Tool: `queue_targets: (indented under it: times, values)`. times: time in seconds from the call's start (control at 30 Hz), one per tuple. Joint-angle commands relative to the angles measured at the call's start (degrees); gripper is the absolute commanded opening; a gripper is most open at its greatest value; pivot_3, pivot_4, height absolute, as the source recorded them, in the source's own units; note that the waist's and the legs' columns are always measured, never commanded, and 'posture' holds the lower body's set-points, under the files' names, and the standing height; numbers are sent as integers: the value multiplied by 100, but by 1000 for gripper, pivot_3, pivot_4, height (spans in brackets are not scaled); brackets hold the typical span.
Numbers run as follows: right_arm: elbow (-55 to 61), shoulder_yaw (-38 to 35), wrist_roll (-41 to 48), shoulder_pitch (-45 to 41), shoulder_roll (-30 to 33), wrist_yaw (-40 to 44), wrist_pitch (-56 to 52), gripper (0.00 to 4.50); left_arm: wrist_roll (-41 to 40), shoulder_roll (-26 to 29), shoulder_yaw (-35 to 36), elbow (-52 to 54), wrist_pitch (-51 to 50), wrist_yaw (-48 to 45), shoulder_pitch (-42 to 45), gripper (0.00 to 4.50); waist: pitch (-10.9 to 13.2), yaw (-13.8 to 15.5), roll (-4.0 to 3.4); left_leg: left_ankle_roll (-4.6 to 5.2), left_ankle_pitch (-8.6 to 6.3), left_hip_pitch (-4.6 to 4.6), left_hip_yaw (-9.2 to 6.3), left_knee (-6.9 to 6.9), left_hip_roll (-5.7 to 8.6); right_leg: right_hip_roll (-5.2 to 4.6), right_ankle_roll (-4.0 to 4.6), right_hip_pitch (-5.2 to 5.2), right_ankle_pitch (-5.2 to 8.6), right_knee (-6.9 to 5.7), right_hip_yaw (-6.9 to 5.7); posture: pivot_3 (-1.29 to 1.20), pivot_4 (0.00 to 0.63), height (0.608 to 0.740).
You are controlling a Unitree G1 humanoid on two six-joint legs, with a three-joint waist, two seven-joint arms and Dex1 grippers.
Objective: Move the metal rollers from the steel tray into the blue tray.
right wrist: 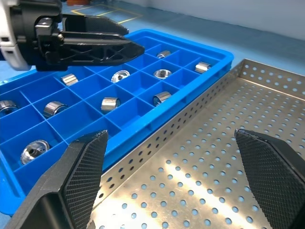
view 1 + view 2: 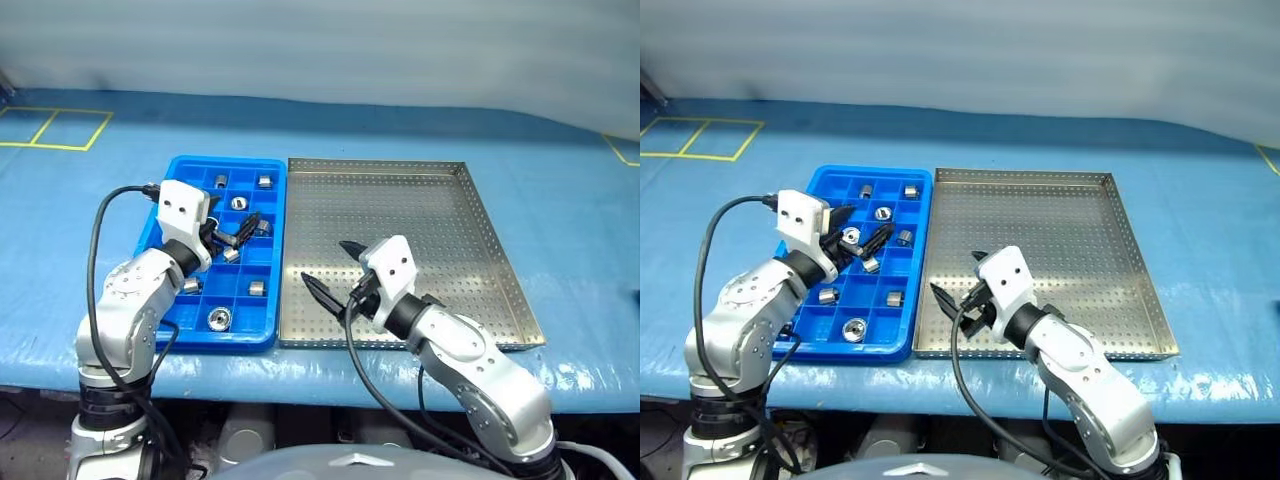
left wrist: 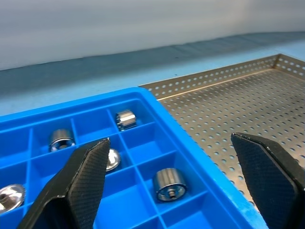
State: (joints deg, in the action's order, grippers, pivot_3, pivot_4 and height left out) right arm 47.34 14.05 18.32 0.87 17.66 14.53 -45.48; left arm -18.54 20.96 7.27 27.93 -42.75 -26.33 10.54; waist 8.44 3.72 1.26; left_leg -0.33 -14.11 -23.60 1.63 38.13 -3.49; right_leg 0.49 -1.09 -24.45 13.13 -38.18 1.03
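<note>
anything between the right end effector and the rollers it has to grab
Nothing visible blocks it. The rollers lie in the blue tray; the steel tray shows none. The right end effector hangs open over its near left corner.

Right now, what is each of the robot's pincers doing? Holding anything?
Left pincer: open, holding nothing, over the blue tray.
Right pincer: open, holding nothing, over the steel tray.

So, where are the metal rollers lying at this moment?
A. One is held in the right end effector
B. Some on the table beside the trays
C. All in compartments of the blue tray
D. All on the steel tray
C: the metal rollers sit in compartments of the blue tray, while the steel tray shows only its bare perforated floor.
</note>
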Motion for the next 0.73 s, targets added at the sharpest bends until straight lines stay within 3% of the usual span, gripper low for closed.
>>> queue_targets:
  times: [0.03, 0.33, 0.73]
  values:
    - [288, -309, -33, 187, 37, -109, 130, 4500, -179, 83, -179, 12, 153, -235, -53, 4428, 0, -22, 0, 0, 0, 0, 0, 0, 0, 0, 0, 0, 0, 0, 0, 122, 150, 740]
    - [341, -895, -158, 744, 8, -451, 113, 4500, -159, 291, -604, -170, 325, -625, -119, 4428, 0, -196, 0, 0, 0, 1, 6, 4, 0, 0, 0, 0, 1, -1, 5, 79, 150, 740]
    - [450, -985, -176, 859, -13, -566, 24, 4500, -192, 277, -731, -269, 466, -740, -111, 4428, 0, -253, -1, 0, 0, 3, 7, 4, -1, 1, 0, -2, 1, -5, 8, 62, 150, 740]
